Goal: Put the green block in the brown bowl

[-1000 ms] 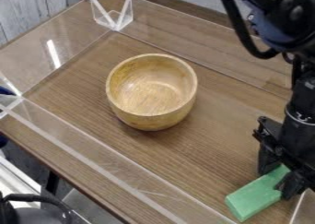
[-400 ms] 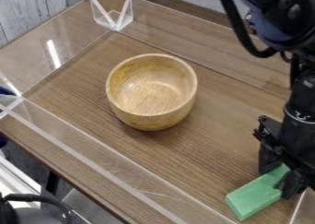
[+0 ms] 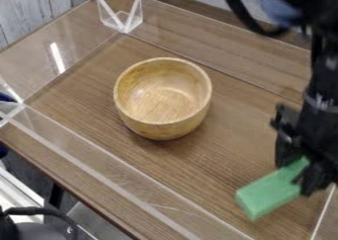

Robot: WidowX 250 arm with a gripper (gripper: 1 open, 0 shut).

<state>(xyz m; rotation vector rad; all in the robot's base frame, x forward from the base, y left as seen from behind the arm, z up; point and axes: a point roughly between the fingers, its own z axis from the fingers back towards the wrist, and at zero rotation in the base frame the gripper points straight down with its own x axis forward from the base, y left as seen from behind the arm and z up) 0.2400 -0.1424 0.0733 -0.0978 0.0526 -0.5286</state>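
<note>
Green block (image 3: 272, 192) clamped in gripper (image 3: 306, 175), apparently just clear of bench (image 3: 199, 175); carry to empty bowl (image 3: 162, 97) outstanding.

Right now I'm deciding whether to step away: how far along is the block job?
Done: the gripper is shut on the green block, one end tilted up off the table. In hand: lifting. Left: carrying it to the brown bowl, which is empty, and dropping it in.
</note>
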